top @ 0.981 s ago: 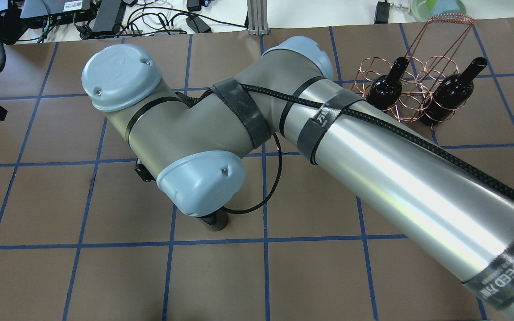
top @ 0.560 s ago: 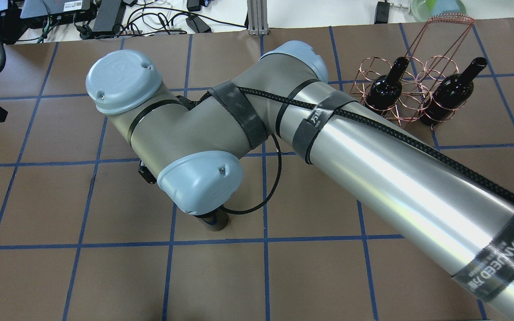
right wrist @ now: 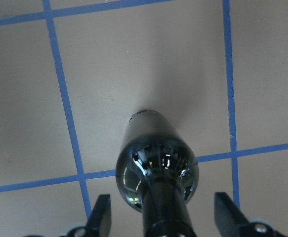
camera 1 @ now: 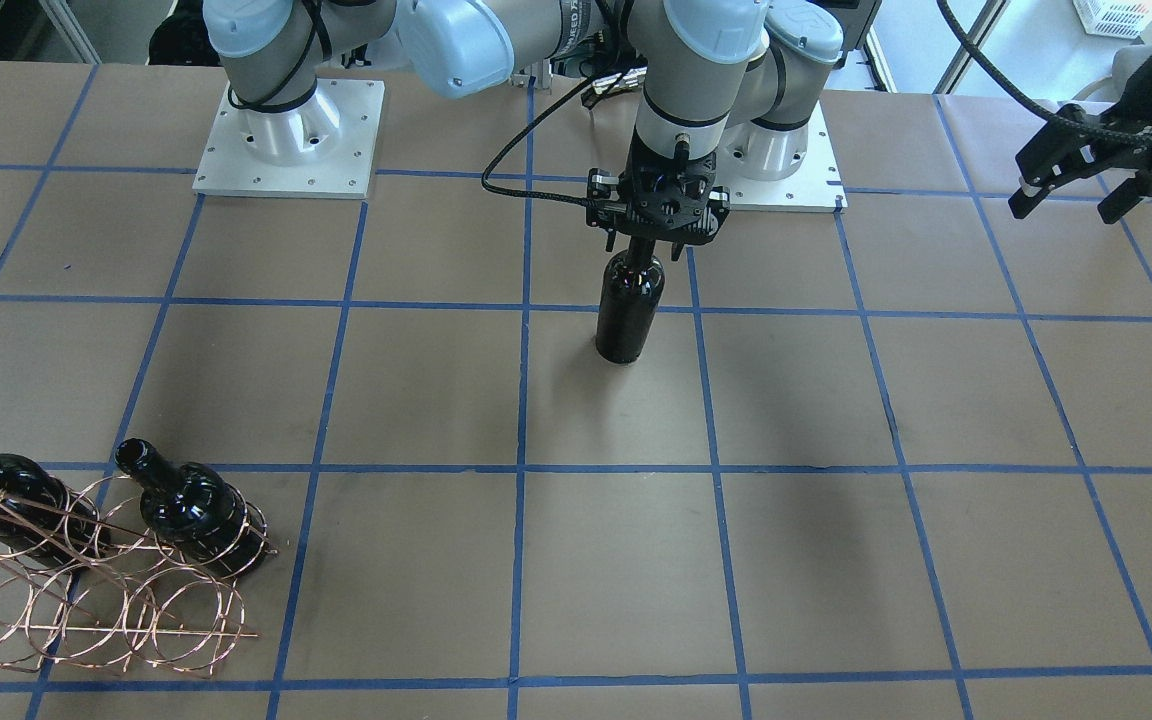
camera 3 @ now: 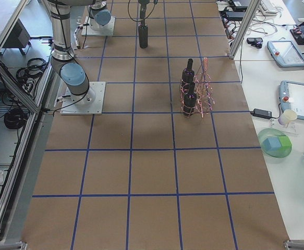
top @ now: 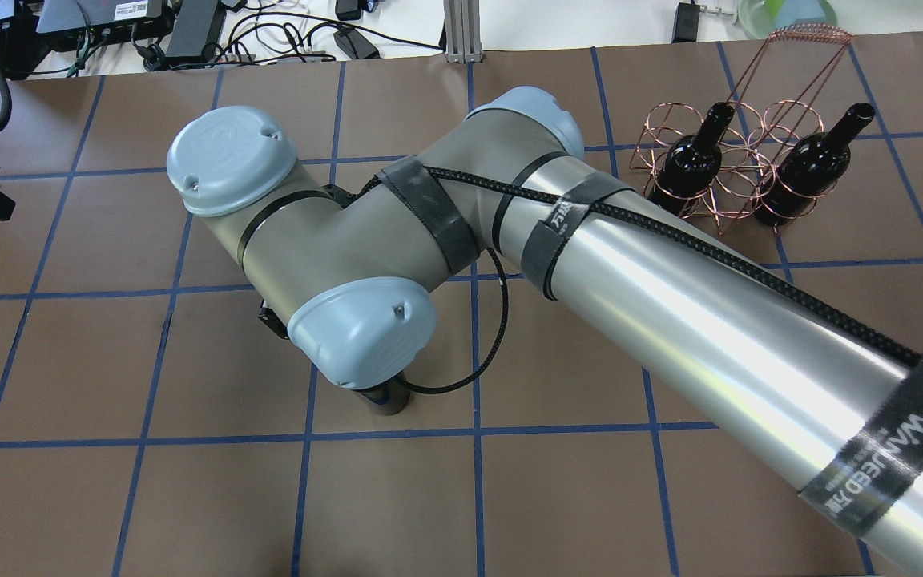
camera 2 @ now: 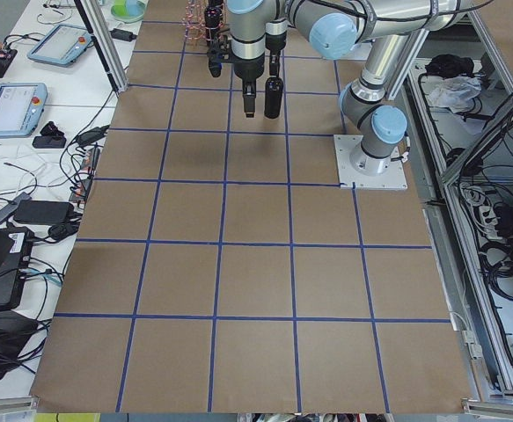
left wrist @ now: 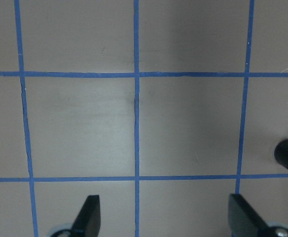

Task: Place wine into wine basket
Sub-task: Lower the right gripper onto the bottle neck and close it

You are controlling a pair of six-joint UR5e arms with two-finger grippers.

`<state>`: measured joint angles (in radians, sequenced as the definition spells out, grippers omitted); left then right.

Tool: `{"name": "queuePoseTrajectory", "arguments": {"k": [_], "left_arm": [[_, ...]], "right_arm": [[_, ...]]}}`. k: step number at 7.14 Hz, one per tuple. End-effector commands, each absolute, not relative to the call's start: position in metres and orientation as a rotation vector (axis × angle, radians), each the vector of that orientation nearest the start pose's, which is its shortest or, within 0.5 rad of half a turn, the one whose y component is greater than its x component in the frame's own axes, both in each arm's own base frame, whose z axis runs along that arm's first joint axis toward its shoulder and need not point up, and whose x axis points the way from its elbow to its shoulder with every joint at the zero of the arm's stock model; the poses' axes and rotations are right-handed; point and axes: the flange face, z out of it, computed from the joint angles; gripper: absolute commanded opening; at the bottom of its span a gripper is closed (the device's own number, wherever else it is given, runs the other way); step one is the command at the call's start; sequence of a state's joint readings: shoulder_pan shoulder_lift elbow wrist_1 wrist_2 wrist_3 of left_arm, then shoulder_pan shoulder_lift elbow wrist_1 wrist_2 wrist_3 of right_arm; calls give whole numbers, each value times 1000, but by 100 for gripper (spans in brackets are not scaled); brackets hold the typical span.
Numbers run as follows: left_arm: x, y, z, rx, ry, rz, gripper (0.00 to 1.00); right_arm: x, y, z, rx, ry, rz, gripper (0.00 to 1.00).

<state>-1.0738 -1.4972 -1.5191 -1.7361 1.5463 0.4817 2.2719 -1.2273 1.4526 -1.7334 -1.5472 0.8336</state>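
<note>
Brown paper taped into a blue grid covers the long table, with white benches carrying tablets and cables along the edge nearest the wine basket. That copper wire basket stands close to this edge, an aluminium post rising just beyond it. Two dark bottles stand in its rings on the robot's side. Several grid squares of bare paper separate the basket from the wine, which stands upright well apart from it, toward the robot's bases. The right end effector straddles the wine's neck, closing, fingers apart from the glass on both sides. The left end effector hangs farthest from the basket, spread wide, holding nothing.
</note>
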Motion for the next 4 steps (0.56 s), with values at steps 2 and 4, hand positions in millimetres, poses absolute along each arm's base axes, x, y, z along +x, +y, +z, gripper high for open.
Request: {"name": "queuePoseTrajectory", "arguments": {"k": [2,4], "left_arm": [[97,-463,530,-25,3183,47,92],[97,-463,530,-28,3184,46,92]], "right_arm": [[503,-384,369,234,3151,112,63],[503,-384,368,237,3150,119,64]]}}
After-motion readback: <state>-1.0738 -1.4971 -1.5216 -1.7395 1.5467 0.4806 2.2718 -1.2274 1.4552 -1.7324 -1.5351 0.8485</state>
